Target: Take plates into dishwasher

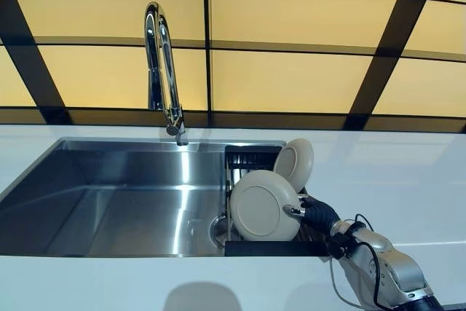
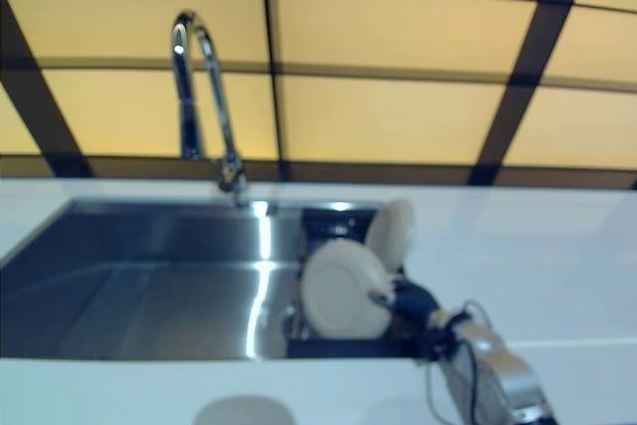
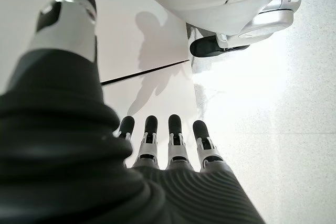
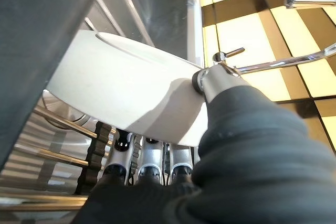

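Two cream plates stand on edge in a black-framed wire rack (image 1: 277, 247) at the right end of the sink. My right hand (image 1: 317, 213) comes in from the lower right and holds the near, larger plate (image 1: 258, 206) by its right rim. In the right wrist view my thumb (image 4: 211, 80) lies on one face of that plate (image 4: 126, 93) and the fingers (image 4: 152, 162) curl under the other. The smaller plate (image 1: 295, 161) leans just behind it. My left hand (image 3: 176, 145) shows only in the left wrist view, fingers straight, hanging over a pale floor and holding nothing.
The steel sink (image 1: 109, 202) is set into a white counter (image 1: 397, 172). A tall chrome faucet (image 1: 162, 63) rises at its back edge, before a yellow panelled wall. Rack wires (image 4: 58, 124) run below the held plate.
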Controlling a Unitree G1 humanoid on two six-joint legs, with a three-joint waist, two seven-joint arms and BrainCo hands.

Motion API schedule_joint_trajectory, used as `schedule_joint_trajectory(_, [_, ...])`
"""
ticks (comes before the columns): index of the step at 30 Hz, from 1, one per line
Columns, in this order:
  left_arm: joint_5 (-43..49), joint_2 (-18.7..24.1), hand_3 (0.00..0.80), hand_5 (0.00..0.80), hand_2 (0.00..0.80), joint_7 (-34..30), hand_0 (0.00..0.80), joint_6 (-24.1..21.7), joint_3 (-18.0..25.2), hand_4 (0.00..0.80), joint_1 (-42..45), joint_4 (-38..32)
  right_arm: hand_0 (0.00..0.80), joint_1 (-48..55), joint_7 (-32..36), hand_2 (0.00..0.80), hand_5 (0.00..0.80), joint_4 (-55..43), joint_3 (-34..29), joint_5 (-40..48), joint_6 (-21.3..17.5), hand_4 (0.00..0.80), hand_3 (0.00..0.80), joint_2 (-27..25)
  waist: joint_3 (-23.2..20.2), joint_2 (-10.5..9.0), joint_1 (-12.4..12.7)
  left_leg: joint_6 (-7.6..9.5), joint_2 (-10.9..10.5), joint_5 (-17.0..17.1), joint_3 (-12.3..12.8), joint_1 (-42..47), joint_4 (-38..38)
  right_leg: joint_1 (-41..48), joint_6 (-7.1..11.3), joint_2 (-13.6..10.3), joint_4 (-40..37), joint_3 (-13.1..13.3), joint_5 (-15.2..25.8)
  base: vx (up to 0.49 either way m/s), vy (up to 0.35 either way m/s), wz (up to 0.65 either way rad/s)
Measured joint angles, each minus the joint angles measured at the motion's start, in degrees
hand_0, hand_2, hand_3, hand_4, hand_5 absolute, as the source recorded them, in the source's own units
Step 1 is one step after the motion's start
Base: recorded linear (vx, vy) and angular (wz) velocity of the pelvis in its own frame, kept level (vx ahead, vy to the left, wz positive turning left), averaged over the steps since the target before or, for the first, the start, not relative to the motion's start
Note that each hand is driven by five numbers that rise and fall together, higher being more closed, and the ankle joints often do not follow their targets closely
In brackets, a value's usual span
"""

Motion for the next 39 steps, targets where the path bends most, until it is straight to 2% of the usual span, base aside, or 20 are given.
schedule_joint_trajectory(23, [0.01,-0.18,0.0,0.0,0.0,-0.02,0.0,-0.99,0.04,0.0,0.03,0.14,0.8,0.39,-0.62,0.8,0.8,-4.54,-1.44,3.28,-4.37,0.8,0.8,-2.07,-0.07,-0.12,-0.06,-0.02,0.0,0.01,0.03,0.02,0.0,0.0,0.0,0.0,0.01,0.0,-0.05,0.0,0.0,0.0])
schedule_joint_trajectory(39, [0.01,-0.21,0.0,0.0,0.0,-0.03,0.0,-1.14,0.04,0.0,-0.01,0.6,0.8,0.39,-2.69,0.8,0.8,-6.01,-2.61,4.66,-4.91,0.8,0.8,-2.2,-0.44,-0.71,-0.08,-0.03,0.01,-0.01,0.05,-0.04,0.0,-0.05,-0.01,0.0,0.01,0.01,-0.07,0.0,0.0,0.0])
